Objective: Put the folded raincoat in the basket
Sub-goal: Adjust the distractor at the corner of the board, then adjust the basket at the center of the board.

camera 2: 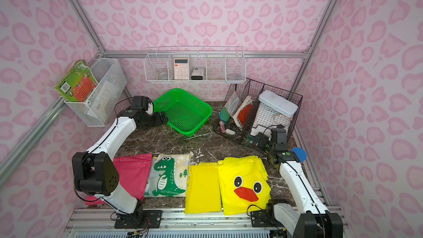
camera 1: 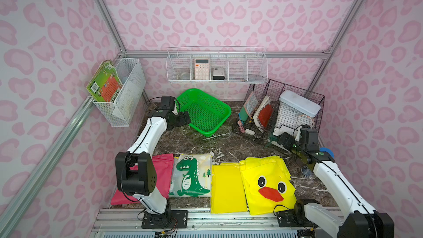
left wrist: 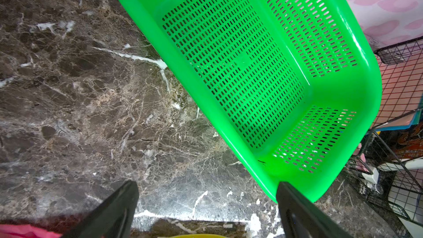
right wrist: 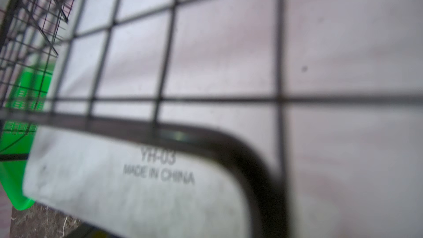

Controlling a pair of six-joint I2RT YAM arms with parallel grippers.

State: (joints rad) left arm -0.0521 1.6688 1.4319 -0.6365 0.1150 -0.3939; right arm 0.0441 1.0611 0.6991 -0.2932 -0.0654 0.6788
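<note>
Left fingers [left wrist: 114, 211] spread; basket [left wrist: 148, 24] corner beside 1 finger.

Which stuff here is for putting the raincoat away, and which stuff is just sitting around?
For the job: green basket; pink raincoat; dinosaur raincoat; plain yellow raincoat; duck raincoat.
Just lying about: calculator; green book; black wire rack; white lidded box.

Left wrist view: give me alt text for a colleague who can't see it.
Empty green basket sits on the dark marble table, its mesh floor bare. The left gripper hangs open, one fingertip overlapping the basket's corner; a black wire rack stands beside the basket.
</note>
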